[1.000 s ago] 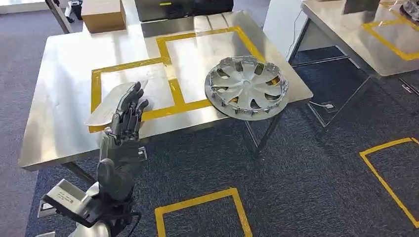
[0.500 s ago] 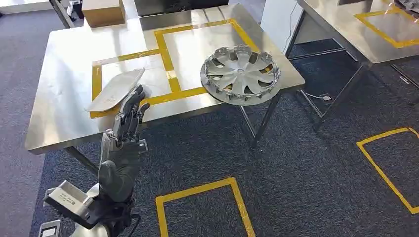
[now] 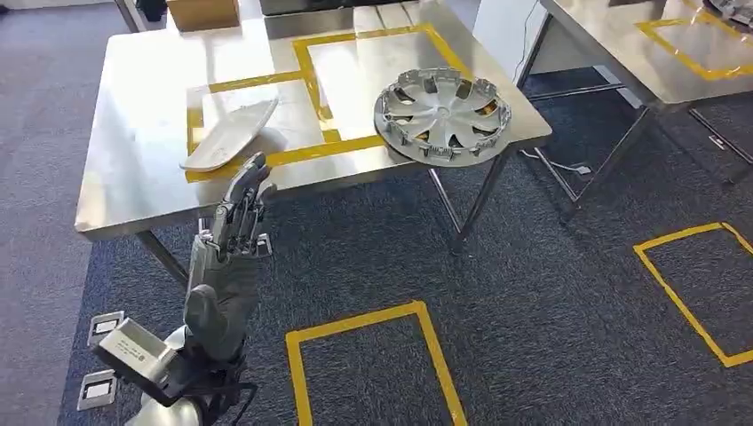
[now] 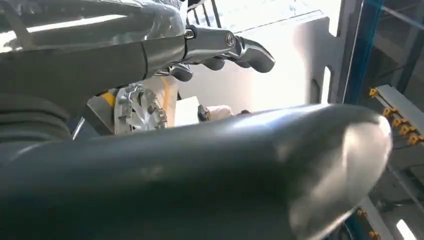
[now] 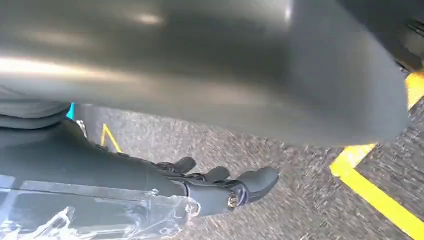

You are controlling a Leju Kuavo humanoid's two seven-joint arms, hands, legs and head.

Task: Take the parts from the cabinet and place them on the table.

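The left hand (image 3: 238,217), empty with fingers apart, hangs off the table's (image 3: 133,191) near edge, the long grey panel (image 3: 229,135) just beyond it lying slantwise, the hubcap (image 3: 442,115) at the near right corner.

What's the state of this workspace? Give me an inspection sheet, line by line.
Surface: steel table, marked with yellow tape boxes.
Job's things: wheel cover at the table's near right corner; flat grey panel lying across the left box's tape.
Clutter: cardboard box at the far edge.
Hands: left hand raised before the table, holding nothing; right hand over carpet, holding nothing.
Cables: white cable on the floor.
Surroundings: grey carpet, second table.
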